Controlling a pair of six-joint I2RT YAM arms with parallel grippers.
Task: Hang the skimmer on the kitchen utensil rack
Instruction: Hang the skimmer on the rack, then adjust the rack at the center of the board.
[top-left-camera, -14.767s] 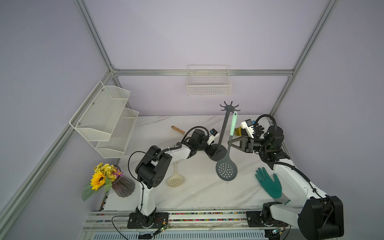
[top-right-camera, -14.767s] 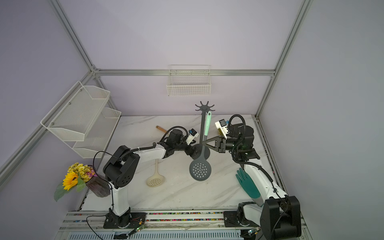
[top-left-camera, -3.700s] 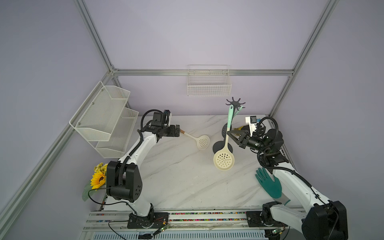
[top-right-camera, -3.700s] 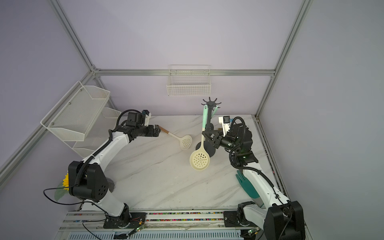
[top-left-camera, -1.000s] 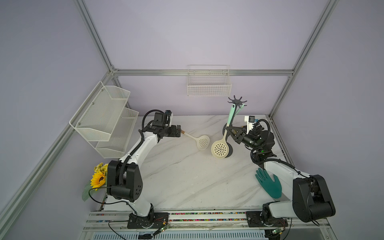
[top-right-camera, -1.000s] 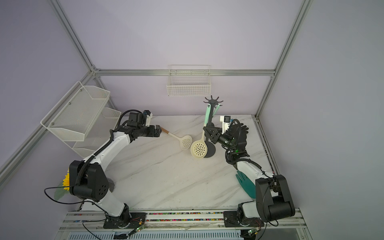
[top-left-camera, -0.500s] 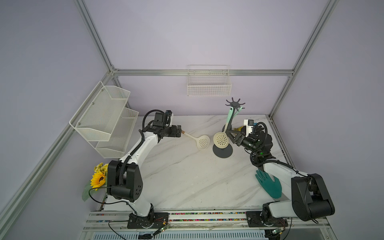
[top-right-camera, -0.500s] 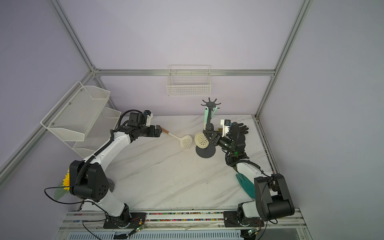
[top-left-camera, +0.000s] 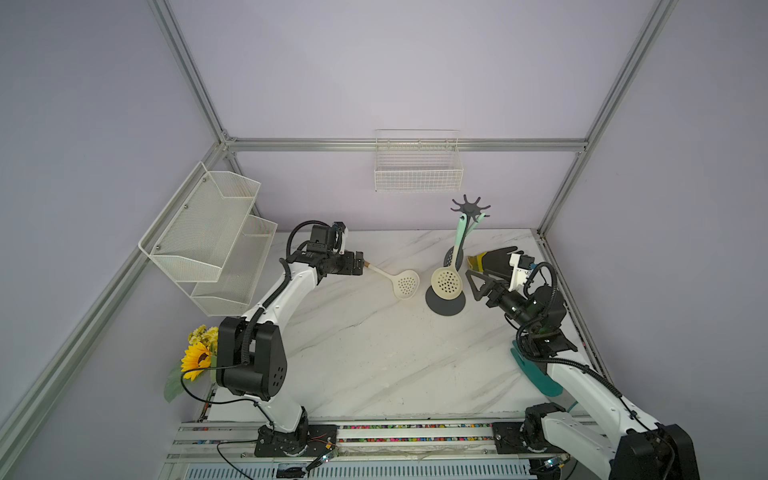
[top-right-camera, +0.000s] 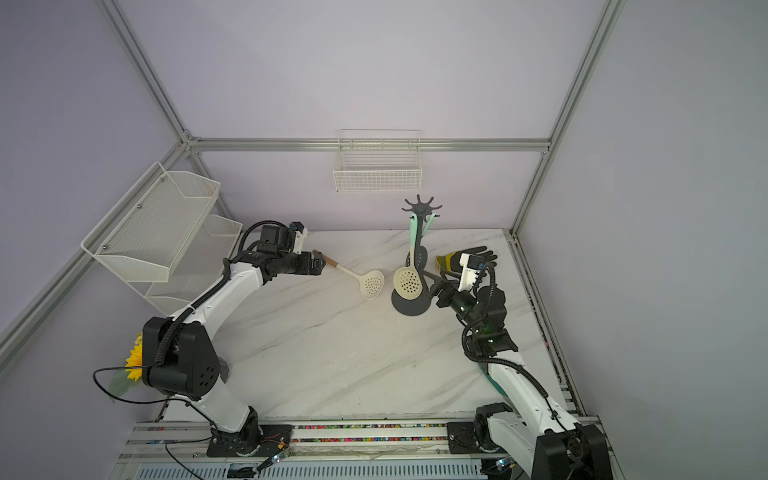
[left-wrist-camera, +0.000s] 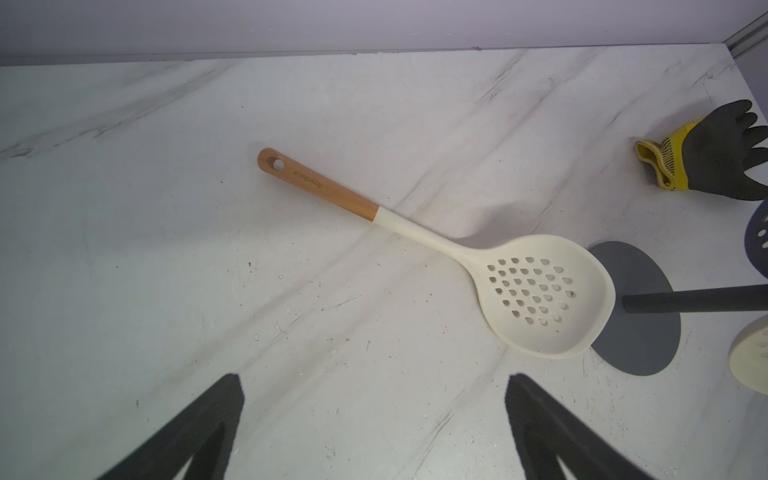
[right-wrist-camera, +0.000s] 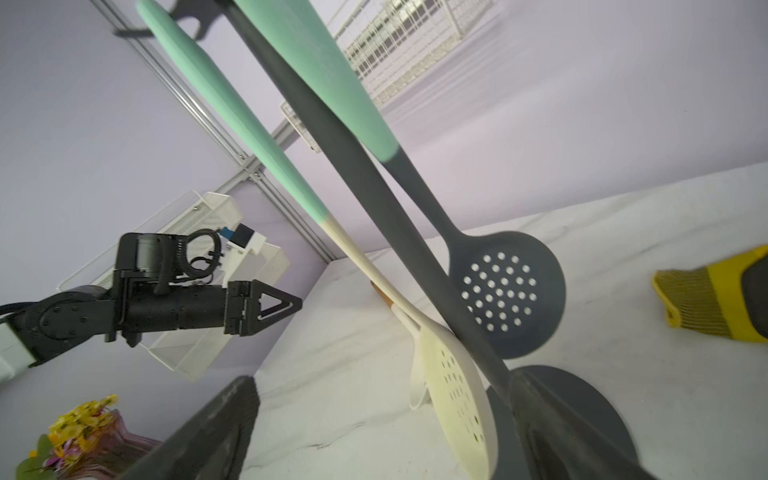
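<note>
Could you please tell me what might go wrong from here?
The open right gripper sits close beside the hung cream skimmer and the kitchen utensil rack; pulling back might knock the skimmer off its hook. The wooden-handled skimmer lies near the rack's base, so lifting it could nudge the rack.

Rack (right-wrist-camera: 415, 257) crown cut off in right wrist view

Cream skimmer (top-left-camera: 446, 284), mint handle; dark grey rack (top-left-camera: 445, 308); white marble table (top-left-camera: 374, 353) (grey-veined).
</note>
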